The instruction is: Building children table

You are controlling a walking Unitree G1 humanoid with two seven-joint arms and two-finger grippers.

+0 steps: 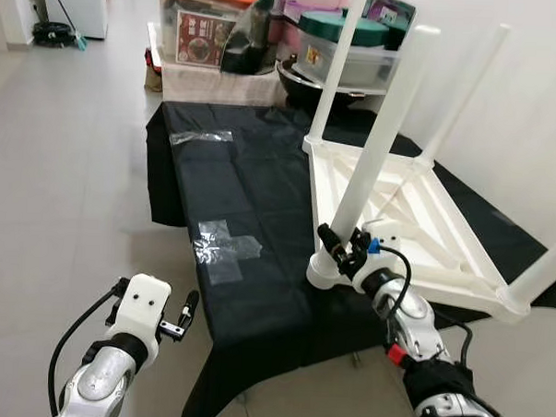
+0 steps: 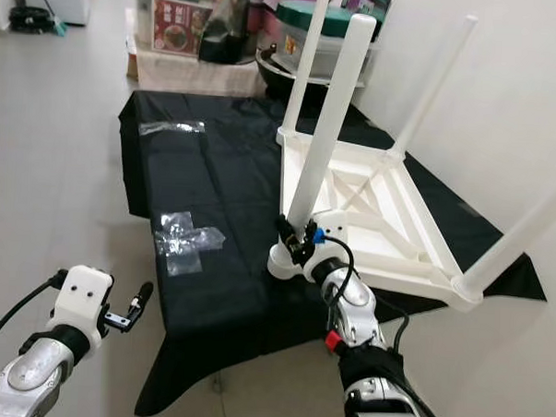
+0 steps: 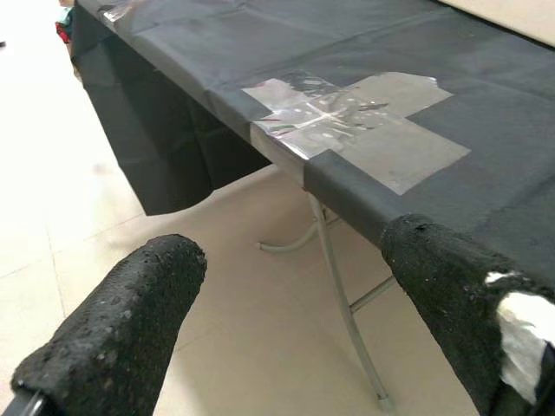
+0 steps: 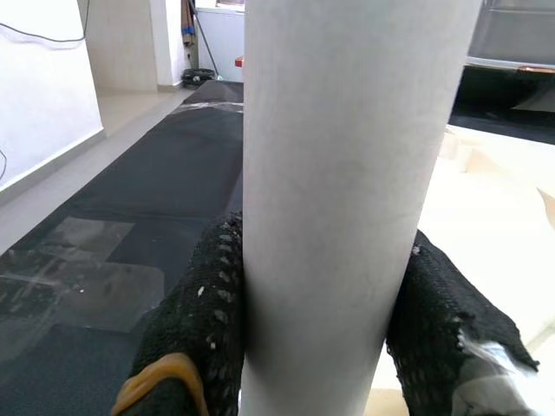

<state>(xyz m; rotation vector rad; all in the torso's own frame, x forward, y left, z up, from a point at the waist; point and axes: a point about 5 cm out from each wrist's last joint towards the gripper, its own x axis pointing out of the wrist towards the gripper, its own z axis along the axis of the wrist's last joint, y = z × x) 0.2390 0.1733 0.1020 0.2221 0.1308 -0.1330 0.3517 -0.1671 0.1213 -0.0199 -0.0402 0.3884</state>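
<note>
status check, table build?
Right gripper shut on near table leg, low by its socket. Left gripper open, idle off the black cloth edge. Upturned table: four legs up.

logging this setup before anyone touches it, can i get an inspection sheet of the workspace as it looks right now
surface: folding table under a black cloth, patched with clear tape.
job's things: white children's table lying upside down on the cloth, four legs pointing up.
clutter: nothing seen loose on the cloth.
grippers: right tool shut on the near leg close to its base; left tool open, off the cloth's near edge over the floor.
cables: black cable looping from the left wrist; another at the right wrist.
surroundings: tiled floor; storage boxes and a lidded pot beyond the table; white wall on the right.
</note>
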